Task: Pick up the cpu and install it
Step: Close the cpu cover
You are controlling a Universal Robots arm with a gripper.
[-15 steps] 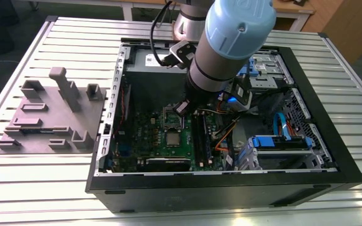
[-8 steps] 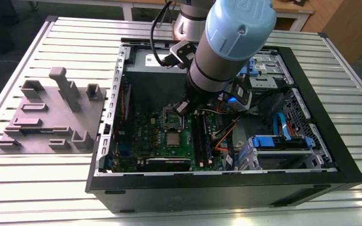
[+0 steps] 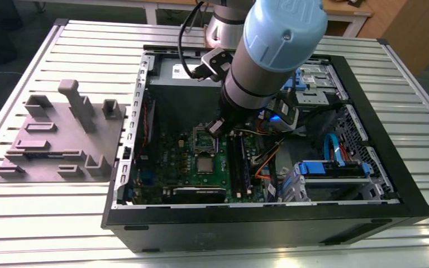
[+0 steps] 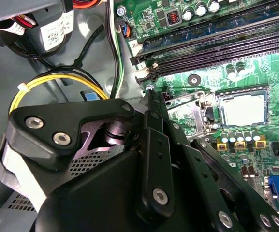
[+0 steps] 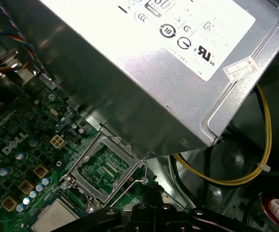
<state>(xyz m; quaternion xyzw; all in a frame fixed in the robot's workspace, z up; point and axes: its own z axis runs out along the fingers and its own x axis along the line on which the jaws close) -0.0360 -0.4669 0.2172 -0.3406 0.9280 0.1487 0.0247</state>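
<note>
Here we are inside the open black computer case [image 3: 274, 231], lying on its side on the slatted aluminium desk [image 3: 51, 223], surely so the arm can come straight down into it. The cpu [image 3: 203, 164], that small flat silvery square chip, lies flat in the socket of the green motherboard [image 3: 171, 167]. In the exterior view it's at about six o'clock from the black claw [image 3: 217, 129], near but apart. Seated by the look of it, though not locked down. The first wrist view shows the hinged metal socket frame [image 5: 81, 159] tipped up and open beside the chip, and I judge that's what leaves room for it to drop in. Clenched or released? Clenched. The claw hovers close by that frame. The first wrist view also catches the big grey metal box with the white label [image 5: 144, 63] looming over the board, and the exterior view adds the grey moulded fixture plate [image 3: 58, 139] out at nine o'clock of the case
</note>
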